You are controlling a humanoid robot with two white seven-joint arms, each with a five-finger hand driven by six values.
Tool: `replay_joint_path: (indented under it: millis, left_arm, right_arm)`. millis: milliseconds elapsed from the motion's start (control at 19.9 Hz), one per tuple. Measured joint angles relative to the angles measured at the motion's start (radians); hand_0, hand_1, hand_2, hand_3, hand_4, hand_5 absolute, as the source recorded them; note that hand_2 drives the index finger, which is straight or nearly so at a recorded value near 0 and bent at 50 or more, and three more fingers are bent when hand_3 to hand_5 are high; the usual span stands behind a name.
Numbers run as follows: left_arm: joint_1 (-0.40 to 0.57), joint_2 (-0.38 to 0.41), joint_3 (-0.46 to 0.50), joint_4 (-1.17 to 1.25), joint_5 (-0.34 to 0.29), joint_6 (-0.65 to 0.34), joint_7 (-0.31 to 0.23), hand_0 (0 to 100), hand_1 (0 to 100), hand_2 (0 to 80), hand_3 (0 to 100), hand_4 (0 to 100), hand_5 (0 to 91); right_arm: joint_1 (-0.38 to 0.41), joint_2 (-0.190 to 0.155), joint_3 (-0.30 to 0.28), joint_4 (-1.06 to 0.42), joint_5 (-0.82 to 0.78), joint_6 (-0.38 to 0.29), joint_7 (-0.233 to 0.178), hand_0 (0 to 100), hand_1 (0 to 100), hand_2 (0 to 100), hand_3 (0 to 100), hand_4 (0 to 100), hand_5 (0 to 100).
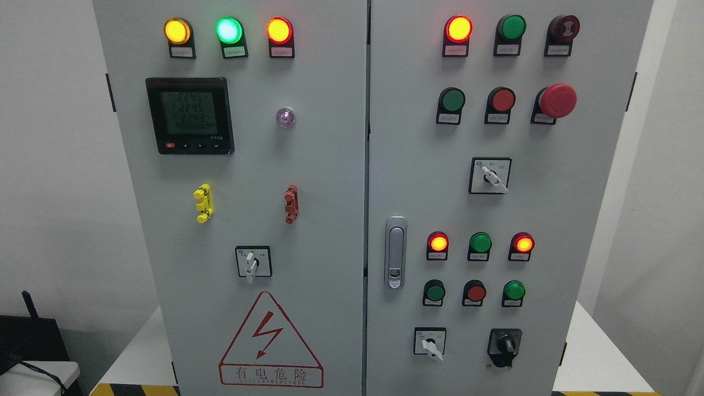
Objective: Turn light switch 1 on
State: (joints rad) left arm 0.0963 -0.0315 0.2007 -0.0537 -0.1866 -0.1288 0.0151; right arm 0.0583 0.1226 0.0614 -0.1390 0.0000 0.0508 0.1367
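A grey electrical cabinet (330,165) with two doors fills the head view. The left door has a lit yellow lamp (177,31), a lit green lamp (229,30) and a lit red lamp (279,30), and a rotary switch (251,262) pointing down. The right door has a lit red lamp (458,28), an unlit green lamp (511,27), a green push button (452,100), a red push button (502,100) and a rotary switch (492,176). Lower down are more lamps, buttons and two rotary switches (430,344). Neither hand is in view. I cannot tell which control is switch 1.
A digital meter (190,115) sits on the left door. A red emergency stop button (557,100) is at upper right. A door handle (395,252) is on the right door. A black device with cables (27,341) sits at lower left.
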Motion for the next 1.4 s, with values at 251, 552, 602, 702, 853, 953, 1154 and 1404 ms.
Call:
replay_joint_path:
  millis: [251,552,602,702,853,953,1154,1404]
  left_arm:
    - [0.000,-0.002,0.000,0.000,0.015,0.000,0.000,39,6,0.0,0,0,0.0]
    - [0.000,-0.003,0.003,0.000,0.031,0.000,0.000,39,5,0.0,0,0,0.0]
    - [0.000,-0.004,0.004,0.000,0.038,0.000,0.002,39,5,0.0,0,0,0.0]
    - [0.001,-0.004,0.006,-0.002,0.061,0.000,0.027,39,5,0.0,0,3,0.0]
    - [0.001,-0.005,0.010,-0.009,0.093,-0.007,0.061,39,4,0.0,2,6,0.0]
    - [0.003,-0.006,0.017,-0.023,0.106,-0.008,0.070,39,4,0.0,3,7,0.0]
    - [0.007,-0.008,0.049,-0.061,0.122,-0.009,0.076,39,4,0.0,9,14,0.0]
    - [0.016,-0.013,0.131,-0.146,0.128,-0.009,0.080,39,5,0.0,17,23,0.0]
  right_arm:
    - [0.000,0.000,0.000,0.000,0.000,0.000,0.001,12,39,0,0,0,0]
    - [0.000,0.000,0.000,0.000,0.000,0.000,0.001,12,39,0,0,0,0]
    - [0.000,0.000,0.000,0.000,0.000,0.000,0.001,12,39,0,0,0,0]
    - [0.000,0.000,0.000,0.000,0.000,0.000,0.001,12,39,0,0,0,0]
    - [0.000,0.000,0.000,0.000,0.000,0.000,0.001,12,39,0,0,0,0]
    - [0.000,0.000,0.000,0.000,0.000,0.000,0.001,12,39,0,0,0,0]
    - [0.000,0.000,0.000,0.000,0.000,0.000,0.001,12,39,0,0,0,0]
    - [0.000,0.000,0.000,0.000,0.000,0.000,0.001,12,39,0,0,0,0]
